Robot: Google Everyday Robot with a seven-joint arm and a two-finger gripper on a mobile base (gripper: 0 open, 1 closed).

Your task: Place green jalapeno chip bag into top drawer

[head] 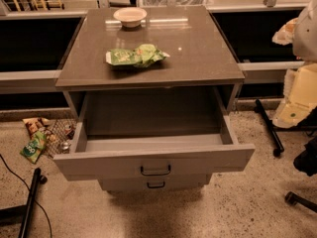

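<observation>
The green jalapeno chip bag [136,56] lies crumpled on the grey cabinet top [198,58], near its front edge and left of centre. The top drawer [198,157] is pulled wide open below it, and its grey inside holds nothing that I can see. Its dark bar handle [155,170] faces me. My arm's white and cream body [301,88] fills the right edge of the view. My gripper [286,32] is at the upper right, off the cabinet's right side and well away from the bag, and holds nothing I can make out.
A white bowl [130,16] stands at the back of the cabinet top. A narrower lower drawer front [156,184] sits under the open drawer. Snack litter with a small green packet [33,147] lies on the floor at left. Black stand legs lie on the floor at left [29,202] and right [270,128].
</observation>
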